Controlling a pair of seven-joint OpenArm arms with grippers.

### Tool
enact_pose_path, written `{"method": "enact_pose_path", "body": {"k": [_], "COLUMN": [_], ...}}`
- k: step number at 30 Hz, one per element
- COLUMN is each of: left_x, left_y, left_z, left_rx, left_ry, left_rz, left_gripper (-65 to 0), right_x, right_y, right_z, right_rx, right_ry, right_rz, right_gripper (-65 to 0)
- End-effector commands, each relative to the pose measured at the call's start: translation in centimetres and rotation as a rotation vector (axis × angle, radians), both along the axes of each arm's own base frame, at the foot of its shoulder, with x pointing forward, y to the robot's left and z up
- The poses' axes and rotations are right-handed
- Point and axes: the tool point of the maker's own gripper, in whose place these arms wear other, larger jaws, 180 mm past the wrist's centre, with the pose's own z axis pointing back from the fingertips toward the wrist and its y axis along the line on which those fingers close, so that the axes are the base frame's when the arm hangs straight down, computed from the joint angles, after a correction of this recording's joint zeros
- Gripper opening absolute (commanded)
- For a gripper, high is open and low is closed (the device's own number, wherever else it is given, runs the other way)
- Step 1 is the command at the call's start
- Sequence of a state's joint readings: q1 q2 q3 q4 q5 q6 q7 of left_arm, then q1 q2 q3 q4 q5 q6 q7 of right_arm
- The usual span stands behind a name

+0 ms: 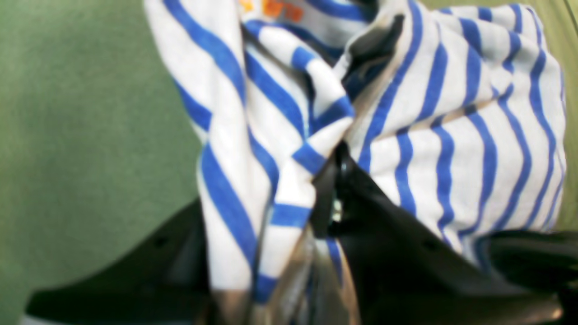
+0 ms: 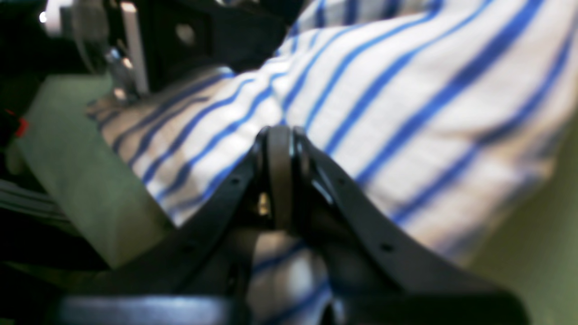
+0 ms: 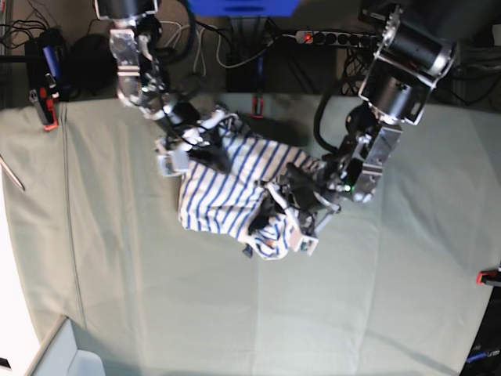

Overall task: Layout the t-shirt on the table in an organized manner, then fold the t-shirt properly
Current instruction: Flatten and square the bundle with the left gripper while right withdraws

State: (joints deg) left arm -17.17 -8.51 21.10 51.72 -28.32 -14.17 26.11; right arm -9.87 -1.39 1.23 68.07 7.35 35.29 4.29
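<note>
No readable text anywhere in my views.

My left wrist cam shows an orange print (image 1: 271,8) at the top edge of the t-shirt (image 1: 451,149), on a white band betw. blue stripes, but it's cut off by the frame & too blurred to make out any letters. My right wrist cam: stripes only, no marks, all soft focus. Base cam: a blue panel (image 3: 243,6) at the top edge w/ no lettering I can see, & a power strip (image 3: 329,36) w/ a red light, nothing legible on it. No brand, nr or sign legible on my arms or the table (image 3: 117,274).
</note>
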Motion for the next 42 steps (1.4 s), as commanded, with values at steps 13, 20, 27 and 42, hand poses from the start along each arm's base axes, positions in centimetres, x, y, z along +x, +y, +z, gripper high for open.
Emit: {"method": "enact_pose_path", "body": {"k": [13,20,27,42], "left_x": [5.4,4.9,2.8,2.3], "left_y": [-4.7,-9.1,-14.1,-15.6], "left_z": [5.5,5.3,4.3,2.4], "left_rx": [0.178,0.342,0.357,0.548], "left_ry": [-0.201,-0.253,-0.288,-0.445], "left_rz": [-0.25,-0.553,-0.841,-1.061], "left_gripper": [-64.9,-64.9,-64.9,-63.0], "right_x": [3.1,2.8,2.5,2.5], "right_y": [-13.5,-14.9,-14.9,-14.9], "right_z": [9.5,8.9,8.6,8.6], "right_rx": [-0.141,-0.169,-0.171,-0.171], "right_ry": [-0.272,-0.234,-0.226,-0.223], "right_rz": [-0.327,-0.354,-0.353,-0.353], "right_gripper": [-65.0,-65.0,-65.0,-65.0]}}
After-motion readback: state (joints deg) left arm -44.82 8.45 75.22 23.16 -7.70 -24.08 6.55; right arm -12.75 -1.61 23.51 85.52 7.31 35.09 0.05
